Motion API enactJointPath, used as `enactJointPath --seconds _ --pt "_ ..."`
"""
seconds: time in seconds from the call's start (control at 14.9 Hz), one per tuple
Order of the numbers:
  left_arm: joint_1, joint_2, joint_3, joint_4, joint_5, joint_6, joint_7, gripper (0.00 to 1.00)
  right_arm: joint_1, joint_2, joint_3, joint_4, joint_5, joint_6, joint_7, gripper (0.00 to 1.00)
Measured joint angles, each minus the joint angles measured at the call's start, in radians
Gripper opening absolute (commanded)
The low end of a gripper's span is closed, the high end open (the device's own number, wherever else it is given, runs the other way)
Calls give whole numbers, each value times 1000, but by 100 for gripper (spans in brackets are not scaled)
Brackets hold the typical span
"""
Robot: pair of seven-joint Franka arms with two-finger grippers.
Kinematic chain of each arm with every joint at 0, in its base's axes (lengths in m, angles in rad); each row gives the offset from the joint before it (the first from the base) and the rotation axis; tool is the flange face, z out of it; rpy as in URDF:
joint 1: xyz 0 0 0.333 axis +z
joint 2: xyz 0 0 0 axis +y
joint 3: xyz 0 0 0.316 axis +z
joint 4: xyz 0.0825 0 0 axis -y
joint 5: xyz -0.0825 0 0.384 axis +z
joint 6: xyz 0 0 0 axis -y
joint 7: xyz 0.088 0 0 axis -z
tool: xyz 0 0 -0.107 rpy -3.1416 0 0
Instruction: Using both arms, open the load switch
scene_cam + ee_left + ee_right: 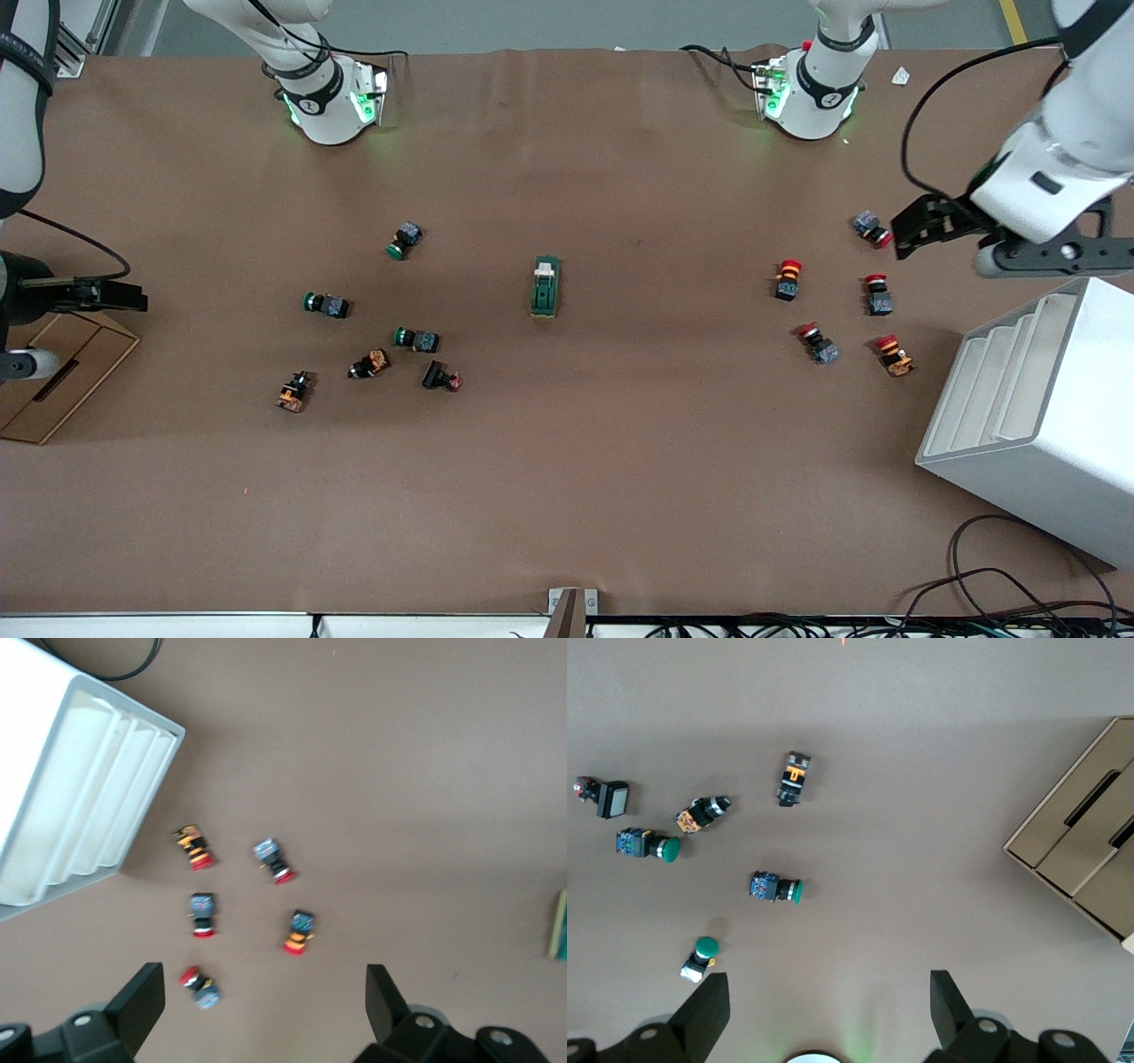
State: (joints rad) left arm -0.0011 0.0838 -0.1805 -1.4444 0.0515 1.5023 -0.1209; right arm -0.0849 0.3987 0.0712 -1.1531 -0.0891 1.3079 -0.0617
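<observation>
the load switch [545, 287] lies alone mid-table [620, 478], cream toggle toward my bases. my left gripper [264, 1001] hangs with fingers spread wide over the red buttons [877, 294], beside the white bin [1045, 416]. my right gripper [829, 1010] hangs with fingers spread wide near the green buttons [326, 305], by the cardboard box [53, 381].

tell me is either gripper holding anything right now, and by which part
Nothing is held. The left gripper hangs open over the red push-buttons, the right gripper open over the green ones. The load switch lies untouched mid-table.
</observation>
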Motion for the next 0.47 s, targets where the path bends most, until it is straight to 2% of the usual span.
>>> enactJointPath --seconds 0.2,0.47 --pt "1 -45 45 -47 -3 -17 87 100 15 -11 1 12 13 -5 8 100" --pt "-2 -129 51 -124 -23 -17 91 100 7 -28 -7 12 71 -38 9 100"
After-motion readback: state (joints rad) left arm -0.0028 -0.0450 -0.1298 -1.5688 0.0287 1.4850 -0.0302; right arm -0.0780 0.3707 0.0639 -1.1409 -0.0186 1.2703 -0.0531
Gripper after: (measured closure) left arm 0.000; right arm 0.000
